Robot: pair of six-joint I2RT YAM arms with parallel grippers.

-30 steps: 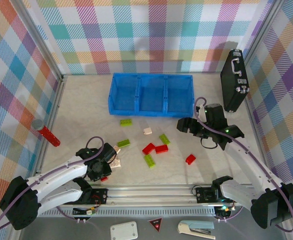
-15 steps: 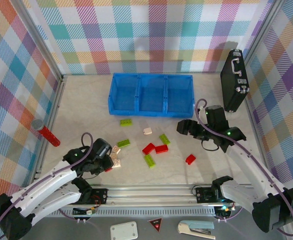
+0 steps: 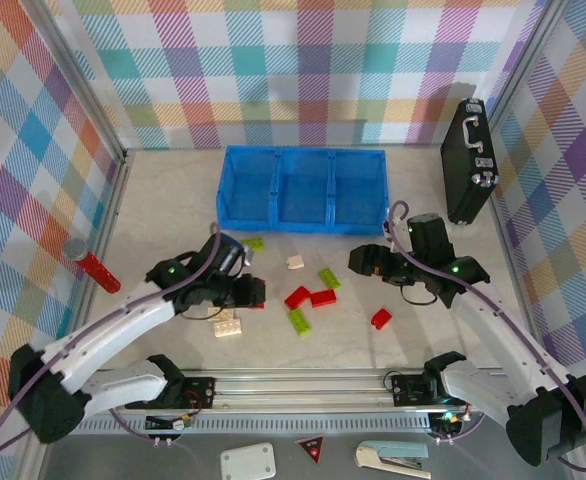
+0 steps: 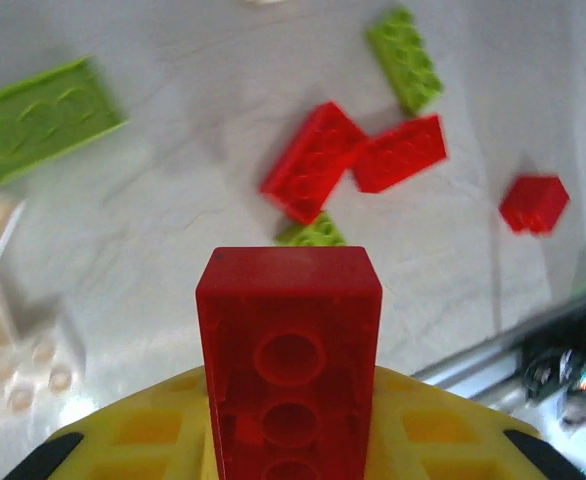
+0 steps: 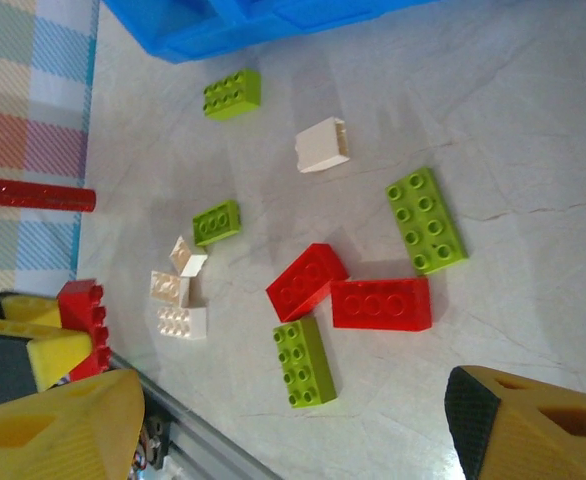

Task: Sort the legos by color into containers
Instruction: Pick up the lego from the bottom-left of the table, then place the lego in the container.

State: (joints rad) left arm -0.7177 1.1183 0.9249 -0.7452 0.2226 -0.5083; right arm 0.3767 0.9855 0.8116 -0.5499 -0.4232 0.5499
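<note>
On L wrist cam, L pincer clamps red lego, maybe the speck from above; R pincer apart.

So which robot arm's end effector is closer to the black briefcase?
Right. The right end effector sits left of the black briefcase, toward the near edge. The left end effector, gripping a red brick, is much farther left, past the loose bricks.
</note>
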